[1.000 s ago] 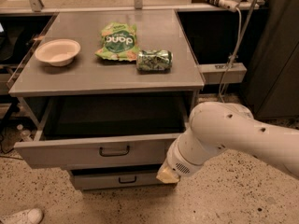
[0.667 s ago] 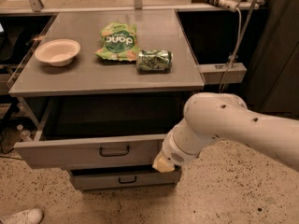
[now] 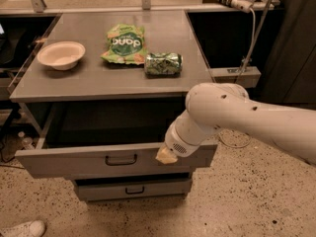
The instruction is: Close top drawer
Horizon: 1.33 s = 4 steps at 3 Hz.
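Note:
The top drawer (image 3: 74, 161) is a wide grey metal drawer pulled out from under the counter, its dark tray open behind the flat front panel. A small black loop handle (image 3: 121, 159) sits at the panel's centre. My white arm comes in from the right. The gripper (image 3: 166, 155) is at its end, pressed against the right part of the drawer front, to the right of the handle. Only a pale tan tip of it shows.
A lower grey drawer front (image 3: 133, 188) with a black handle sits below. On the grey countertop (image 3: 94, 83) lie a beige bowl (image 3: 61, 55), a green chip bag (image 3: 125, 43) and a green can (image 3: 163, 63) on its side. A white shoe (image 3: 22, 229) lies on the speckled floor at bottom left.
My arm has swung left and forward. The gripper tip has moved from below the drawer's right end onto its front panel. The drawer has not visibly moved.

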Each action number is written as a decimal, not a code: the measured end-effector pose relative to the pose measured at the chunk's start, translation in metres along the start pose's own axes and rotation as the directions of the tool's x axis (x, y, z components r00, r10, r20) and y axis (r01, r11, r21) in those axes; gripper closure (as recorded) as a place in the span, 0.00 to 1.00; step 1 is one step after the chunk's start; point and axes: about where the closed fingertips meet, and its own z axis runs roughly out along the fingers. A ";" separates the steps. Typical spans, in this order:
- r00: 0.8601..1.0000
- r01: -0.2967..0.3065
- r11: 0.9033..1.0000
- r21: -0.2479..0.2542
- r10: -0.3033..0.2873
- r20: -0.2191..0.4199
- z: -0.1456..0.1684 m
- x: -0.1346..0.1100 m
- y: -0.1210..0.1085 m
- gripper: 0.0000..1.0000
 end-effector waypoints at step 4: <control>1.000 0.001 1.000 0.000 -0.001 0.000 0.000 -0.001 0.000 0.11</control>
